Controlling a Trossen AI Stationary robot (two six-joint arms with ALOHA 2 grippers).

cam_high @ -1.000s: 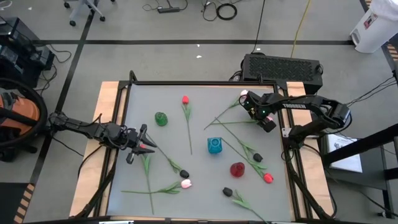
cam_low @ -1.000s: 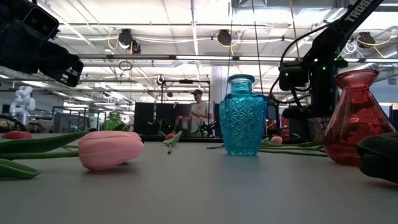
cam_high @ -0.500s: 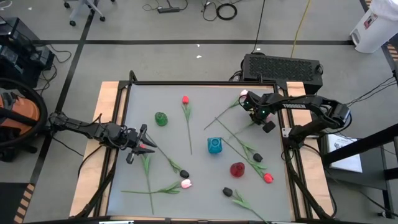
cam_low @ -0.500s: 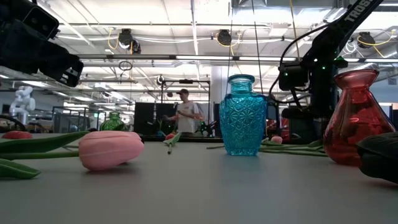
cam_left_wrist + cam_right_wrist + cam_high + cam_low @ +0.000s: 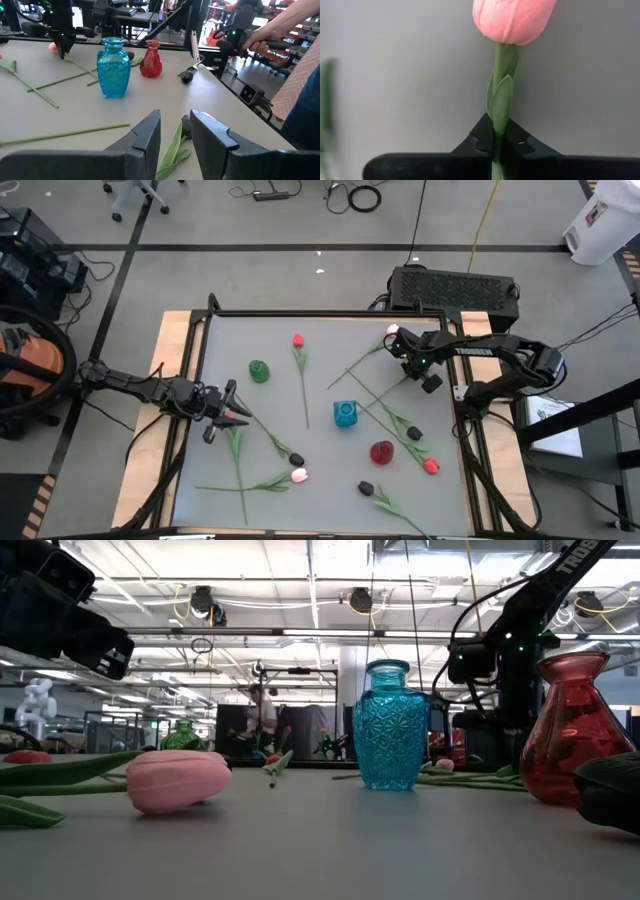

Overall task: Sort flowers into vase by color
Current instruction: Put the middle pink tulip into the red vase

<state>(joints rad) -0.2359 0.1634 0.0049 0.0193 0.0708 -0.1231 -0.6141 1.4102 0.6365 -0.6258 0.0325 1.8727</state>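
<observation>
tulips lie scattered over the grey desk point(image 5: 230, 340) around three small vases: a green vase point(image 5: 259, 371) toward the left, a blue vase point(image 5: 345, 414) near the middle and a red vase point(image 5: 381, 451) nearer the front right. the right gripper point(image 5: 403, 348) is down at the far right part of the desk, its two dark fingers pressed together on the green stem of a pink tulip point(image 5: 513, 17), pinching it just below the bud where a leaf wraps the stem. from above, that bud point(image 5: 393, 330) is hidden under the gripper. the left gripper point(image 5: 232, 415) waits raised at the left edge of the desk, fingers spread a little, with a leaf and a dark tulip point(image 5: 186, 123) lying just beyond them. another pink tulip point(image 5: 299, 475) lies near the front, a red tulip point(image 5: 298, 340) toward the back centre, a second red tulip point(image 5: 431, 466) beside the red vase, and a black tulip point(image 5: 366, 488) at the front.
</observation>
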